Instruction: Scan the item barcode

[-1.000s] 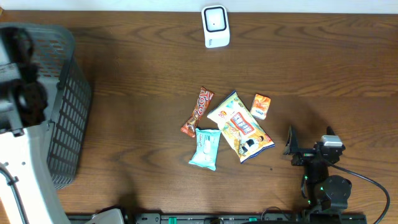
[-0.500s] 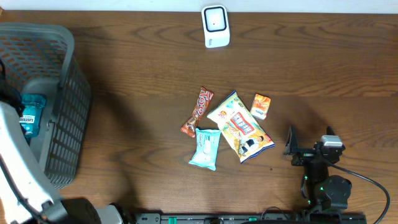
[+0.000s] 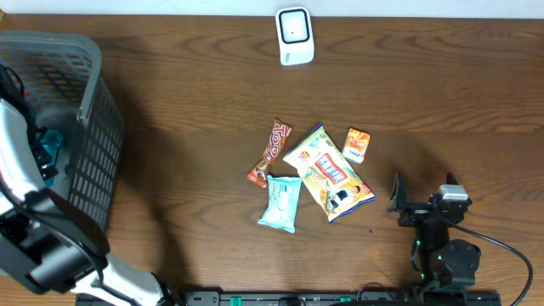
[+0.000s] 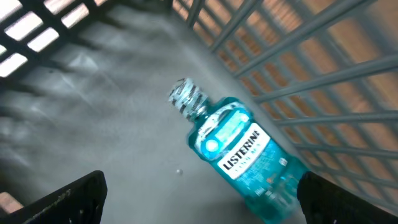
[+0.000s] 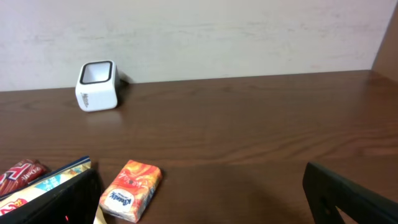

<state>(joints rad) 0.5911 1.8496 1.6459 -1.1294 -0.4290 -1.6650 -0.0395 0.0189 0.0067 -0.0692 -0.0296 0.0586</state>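
Grey basket floor (image 4: pixel 93 118); teal Listerine bottle (image 4: pixel 249 165), ridged clear cap (image 4: pixel 186 98).

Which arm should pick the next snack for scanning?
Right. The right gripper, open, sits beside the snacks, orange pack ahead; the left gripper is at the basket over the mouthwash bottle.

Overhead, we catch just a teal sliver of the mouthwash bottle (image 3: pixel 51 141), and the left arm (image 3: pixel 19 161) hides the rest. In the left wrist view its base runs off the bottom edge; in the right wrist view the candy bar (image 5: pixel 18 173) is clipped at the left edge.
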